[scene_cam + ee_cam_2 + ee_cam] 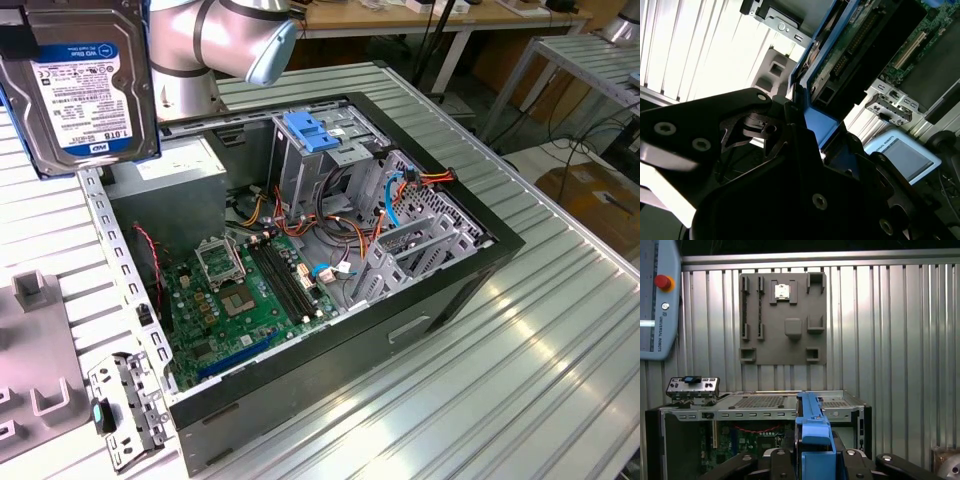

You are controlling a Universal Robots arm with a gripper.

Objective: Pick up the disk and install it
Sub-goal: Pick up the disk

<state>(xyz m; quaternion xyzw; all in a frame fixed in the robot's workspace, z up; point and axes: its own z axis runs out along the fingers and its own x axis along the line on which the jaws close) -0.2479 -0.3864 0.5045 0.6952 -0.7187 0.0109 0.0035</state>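
"One object sits high at the exterior view's left. Which is it?"
"The disk (85, 85), label facing outward, raised clear of the tabletop (520, 380) beside the open computer case (420, 320)."
"How does the tool stand?"
"In the first wrist view the tool (814, 460) is closed on the disk's blue rail, clamping it from both sides, with the case beneath. The second wrist view shows the disk's circuit-board face, held the same way."
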